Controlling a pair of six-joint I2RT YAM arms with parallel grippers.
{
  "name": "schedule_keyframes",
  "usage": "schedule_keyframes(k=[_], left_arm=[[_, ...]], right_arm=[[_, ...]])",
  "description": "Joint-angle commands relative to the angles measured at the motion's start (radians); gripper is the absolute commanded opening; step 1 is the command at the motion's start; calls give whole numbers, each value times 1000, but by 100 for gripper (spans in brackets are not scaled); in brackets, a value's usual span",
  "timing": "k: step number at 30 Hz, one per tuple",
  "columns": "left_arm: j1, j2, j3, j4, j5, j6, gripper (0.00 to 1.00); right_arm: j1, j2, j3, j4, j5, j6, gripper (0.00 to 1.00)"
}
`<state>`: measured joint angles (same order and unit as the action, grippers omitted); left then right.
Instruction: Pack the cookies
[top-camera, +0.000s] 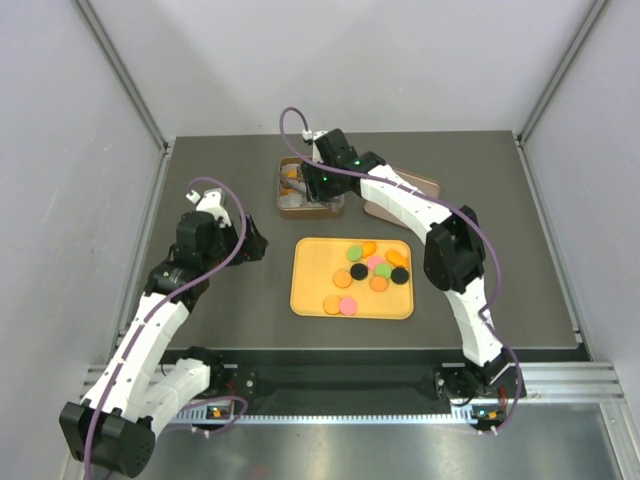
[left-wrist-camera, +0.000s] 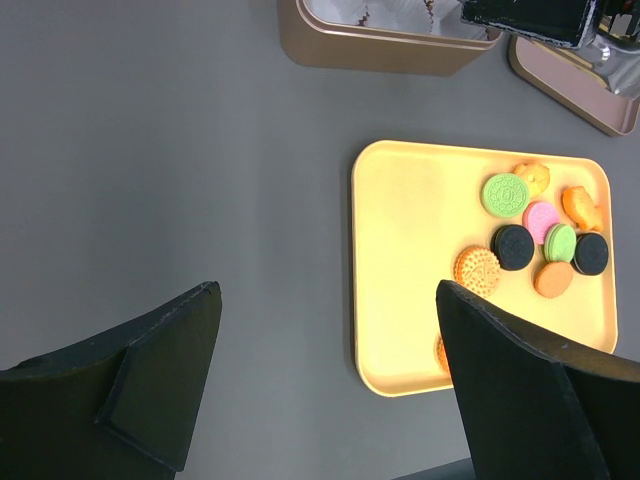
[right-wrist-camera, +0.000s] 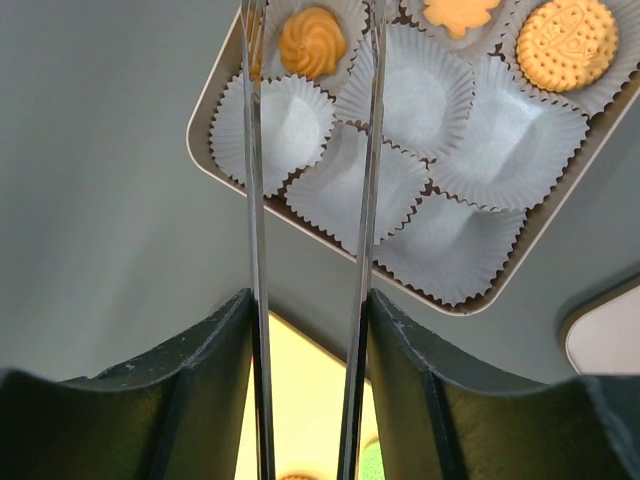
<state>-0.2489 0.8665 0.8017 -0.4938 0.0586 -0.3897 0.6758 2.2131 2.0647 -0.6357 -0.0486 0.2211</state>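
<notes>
You have a dark grey table (top-camera: 220, 310) with a matte surface. Three items sit directly on it. An orange tray (top-camera: 310, 290) lies near the centre, slightly toward the near edge. A gold-brown tin (top-camera: 284, 205) lined with white paper cups (right-wrist-camera: 455, 250) stands toward the far edge, just beyond the tray. Its lid (top-camera: 425, 184) lies right of the tin, also toward the far edge.

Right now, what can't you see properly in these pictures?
- Tin, top view: the right arm covers most of it, so its cookies can't be counted.
- Tin, right wrist view: the top edge cuts off its far cups.
- Tray, left wrist view: a left finger hides its near corner and part of one cookie.
- Lid, top view: mostly under the arm.
</notes>
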Motion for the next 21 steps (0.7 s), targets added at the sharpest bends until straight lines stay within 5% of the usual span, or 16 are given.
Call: schedule_keyframes(k=[1,9,13,21], left_arm=[[7,-1,2,24,-5,8,93],[7,-4,2,27,-2,6,93],[8,-9,4,27,-2,6,93],[10,-14,4,31,18,5,93]], right_arm=[[-7,-13,66,47,15,-5,47],[-8,-136,60,22,82,-34,45],[-7,-324,-43,-1,107,-34,44],[14,-817,-665,27,164,24,45]])
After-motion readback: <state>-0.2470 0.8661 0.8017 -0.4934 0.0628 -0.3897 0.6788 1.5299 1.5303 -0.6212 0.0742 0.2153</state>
